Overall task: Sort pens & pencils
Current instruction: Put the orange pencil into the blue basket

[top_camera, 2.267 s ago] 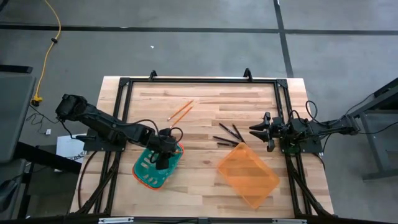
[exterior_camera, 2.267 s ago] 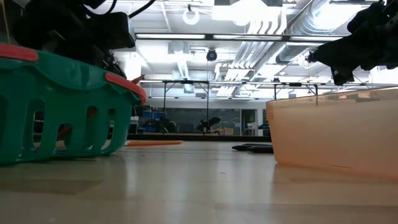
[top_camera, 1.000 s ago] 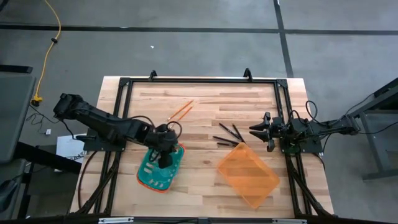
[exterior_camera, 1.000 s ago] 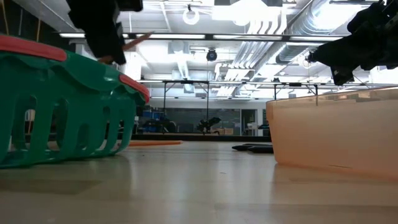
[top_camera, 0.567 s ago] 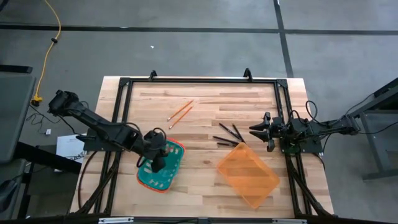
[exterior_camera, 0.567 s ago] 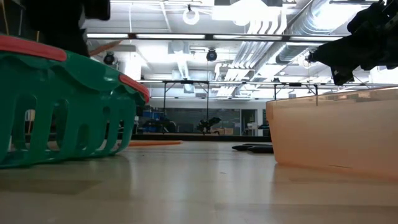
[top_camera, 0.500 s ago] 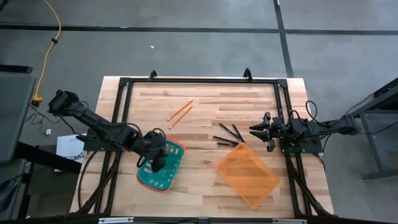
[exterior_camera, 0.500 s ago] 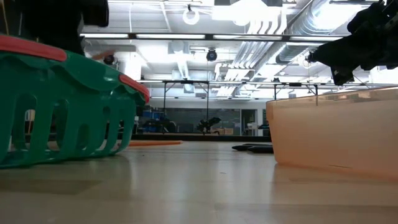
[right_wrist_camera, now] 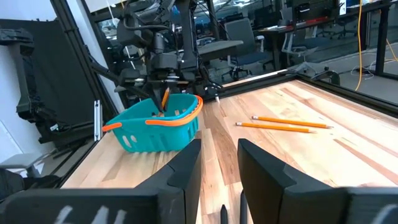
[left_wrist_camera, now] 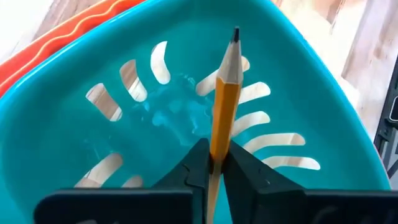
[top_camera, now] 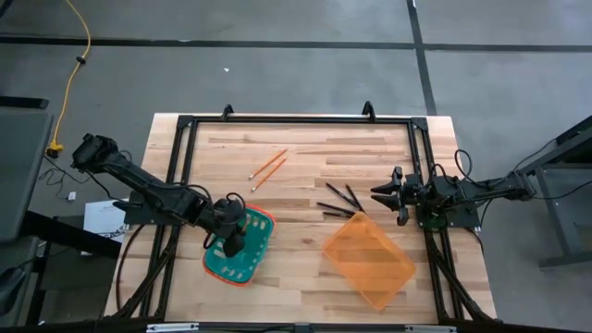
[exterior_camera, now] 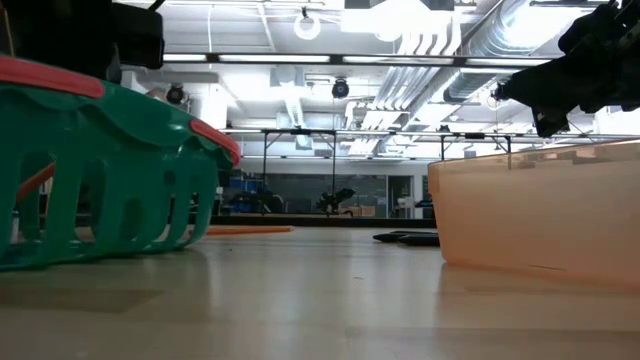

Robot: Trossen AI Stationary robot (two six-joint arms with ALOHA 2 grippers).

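Left claw is positioned over the teal basket, its two fingers closed tight on one pencil. The pencil's sharpened tip points up, away from the slotted basket floor; whether the lower end touches the floor cannot be determined. The basket, with an orange rim, sits on the left part of the wooden surface.

Two further pencils lie side by side on the bare surface, beyond the basket and well apart from it. The pens, a small cluster of dark sticks, lie fanned out just beside the far corner of the translucent orange bin. The bin rests at an angle on the right part of the surface.

Right claw hangs above the right edge of the surface, near the pens but clear of them. Its fingers stand apart and hold nothing.

Obstructions: in the overhead view the left arm covers part of the basket, and the held pencil cannot be made out there. In the table-level view the basket wall and the bin wall fill both sides; only a thin orange line and a dark patch mark the loose pencils and pens between them. The exact number of pens is hard to confirm because they overlap.
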